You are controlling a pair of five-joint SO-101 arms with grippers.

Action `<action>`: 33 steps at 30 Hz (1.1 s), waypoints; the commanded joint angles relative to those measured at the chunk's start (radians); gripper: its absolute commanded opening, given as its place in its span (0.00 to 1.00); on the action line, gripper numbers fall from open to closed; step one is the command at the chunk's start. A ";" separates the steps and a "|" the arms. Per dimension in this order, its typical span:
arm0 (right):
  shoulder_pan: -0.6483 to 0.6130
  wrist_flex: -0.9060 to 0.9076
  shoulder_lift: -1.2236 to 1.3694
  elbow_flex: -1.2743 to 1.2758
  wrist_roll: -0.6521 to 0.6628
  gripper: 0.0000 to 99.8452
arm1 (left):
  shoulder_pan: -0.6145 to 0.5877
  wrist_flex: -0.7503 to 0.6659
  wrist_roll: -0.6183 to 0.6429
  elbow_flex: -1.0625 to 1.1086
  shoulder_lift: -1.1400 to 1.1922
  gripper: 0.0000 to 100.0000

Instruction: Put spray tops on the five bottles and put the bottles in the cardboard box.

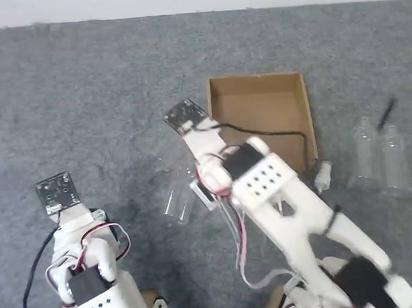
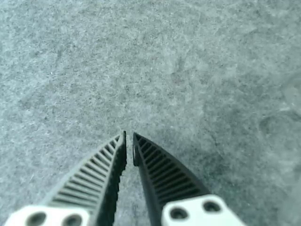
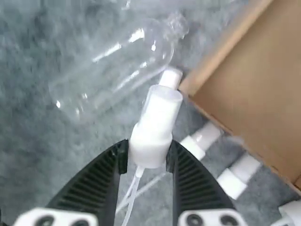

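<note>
High view: cardboard box (image 1: 260, 117) sits open side up mid-table on the grey carpet (image 1: 93, 84), with no bottle in it. Right arm (image 1: 265, 185) is stretched to just beside the box's left wall. Left arm (image 1: 87, 270) sits well apart at the near left. Lying bottles (image 1: 366, 148) are grouped to the right of the box; whether any carries a top I cannot tell. One loose spray top (image 1: 323, 175) lies near the box's near-right corner. Judgement: task at an early stage.

Left wrist view: left gripper (image 2: 129, 141) hangs over bare carpet. Fingers are drawn in to a sliver of a gap, with nothing between them. Judgement: idle, probably kept back to steady a bottle when capping comes.

Right wrist view: right gripper (image 3: 148, 148) is clamped on the held spray top (image 3: 157, 113), pinching its wide collar. The nozzle end points away and the thin dip tube (image 3: 131, 193) trails back between the fingers. Lying bottle (image 3: 117, 66) rests on its side on the carpet just beyond the top, with its open neck toward the box edge. Spare tops (image 3: 200, 139) lie beside the box's outer wall, within easy reach.

Judgement: a collar grip leaves the tube free. As held, though, the tube faces the wrist and not the bottle's neck, so re-orienting looks necessary. The bottle may roll when touched.
</note>
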 commanded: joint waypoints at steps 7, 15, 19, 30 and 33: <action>-0.042 -0.050 0.329 -0.204 -0.146 0.05 | 0.002 -0.023 -0.003 -0.007 -0.015 0.02; -0.073 -0.076 0.407 -0.253 -0.238 0.12 | 0.002 -0.023 -0.003 -0.007 -0.015 0.02; -0.114 -0.079 0.409 -0.258 -0.236 0.23 | 0.002 -0.023 -0.003 -0.007 -0.015 0.02; -0.027 0.231 0.403 -0.508 -0.229 0.23 | 0.000 -0.023 -0.003 -0.007 -0.015 0.02; 0.001 0.349 0.403 -0.589 -0.176 0.23 | 0.000 -0.023 -0.003 -0.007 -0.015 0.02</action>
